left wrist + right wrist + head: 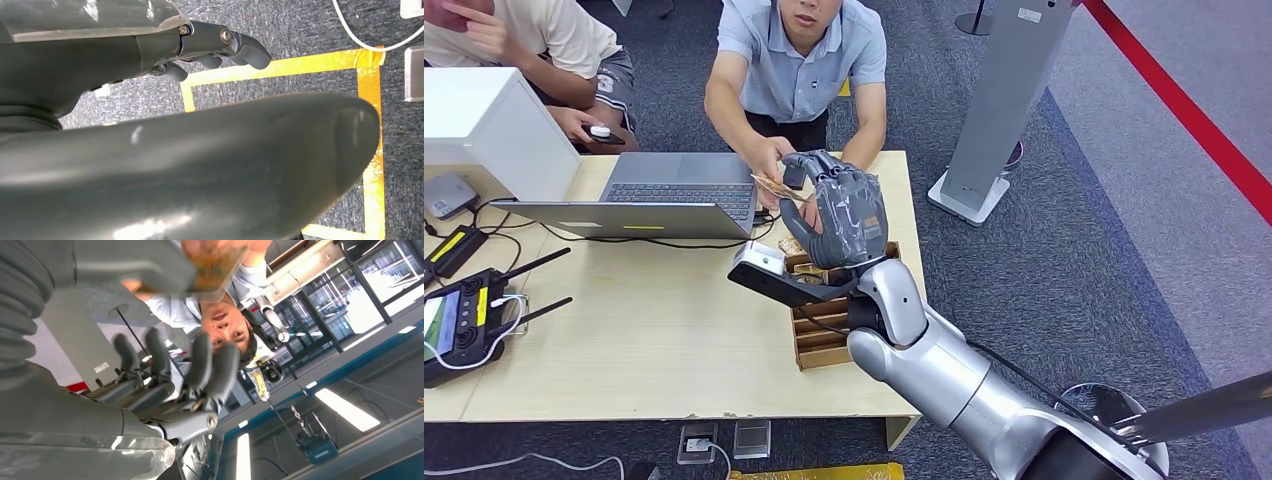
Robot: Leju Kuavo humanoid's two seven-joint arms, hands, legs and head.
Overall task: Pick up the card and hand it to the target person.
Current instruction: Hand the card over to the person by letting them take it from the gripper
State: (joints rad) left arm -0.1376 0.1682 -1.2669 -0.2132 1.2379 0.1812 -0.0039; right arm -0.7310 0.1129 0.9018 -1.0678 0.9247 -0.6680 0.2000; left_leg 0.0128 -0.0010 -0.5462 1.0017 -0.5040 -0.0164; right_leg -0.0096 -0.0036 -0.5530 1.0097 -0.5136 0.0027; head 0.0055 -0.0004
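Observation:
My right hand [839,210] is raised over the far right part of the table. The brownish card [774,187] lies by its thumb. A person in a blue shirt [799,60] across the table has fingers [769,160] on the card. In the right wrist view the card [217,265] lies against my thumb [135,265], and the other fingers [200,360] stand apart from it with a gap between. The person's fingertips grip the card's far end. My left hand [225,45] hangs over the floor, holding nothing.
A wooden card box [819,330] sits under my right wrist near the table's right edge. An open laptop [664,190], cables and a black remote [459,320] take up the left half. A second seated person [544,50] is at the back left.

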